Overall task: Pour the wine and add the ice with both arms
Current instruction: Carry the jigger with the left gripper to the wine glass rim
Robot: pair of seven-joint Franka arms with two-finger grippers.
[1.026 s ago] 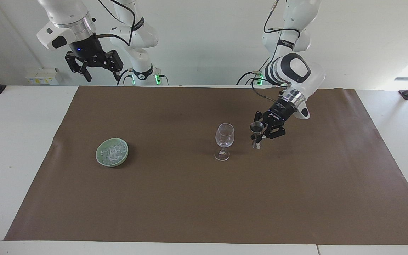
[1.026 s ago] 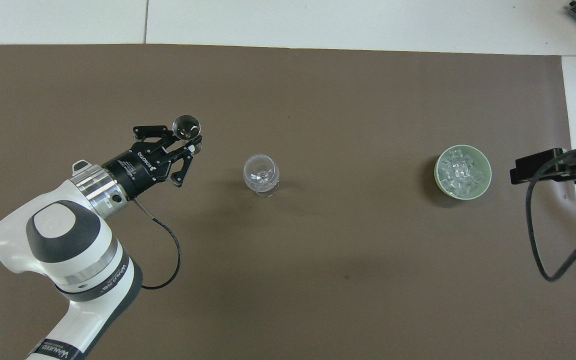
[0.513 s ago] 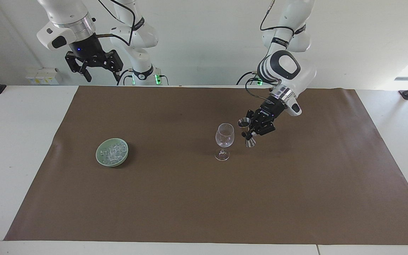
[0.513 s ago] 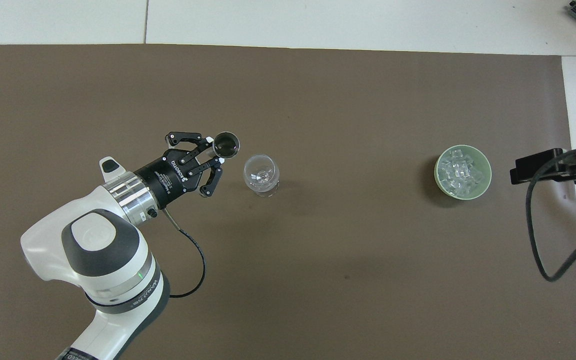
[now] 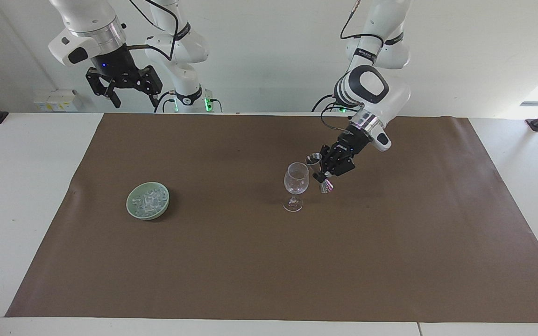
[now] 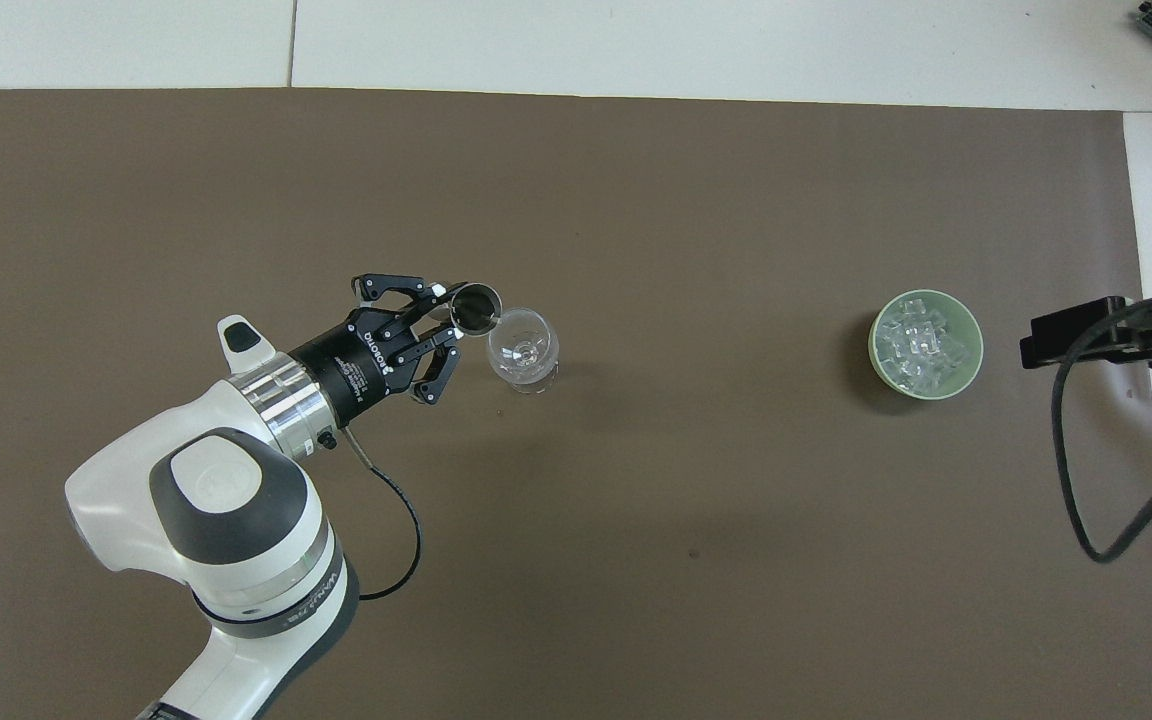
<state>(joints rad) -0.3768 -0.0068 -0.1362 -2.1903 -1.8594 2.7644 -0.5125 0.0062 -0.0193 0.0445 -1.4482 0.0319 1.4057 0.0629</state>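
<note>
Overhead, only a black edge of the right gripper (image 6: 1086, 335) shows, the rest cut off; the facing view shows it raised above the table's robot-side edge, waiting, fingers spread wide and empty. Whether the metal jigger (image 5: 320, 173) holds liquid cannot be made out. The left gripper (image 5: 326, 169) is clamped on the jigger's waist, tilting its upper cup against the rim of the wine glass (image 5: 295, 185). The ice (image 5: 148, 201) lies heaped in the pale green bowl (image 5: 131, 209), well apart toward the right arm's end of the brown mat (image 5: 269, 270).
</note>
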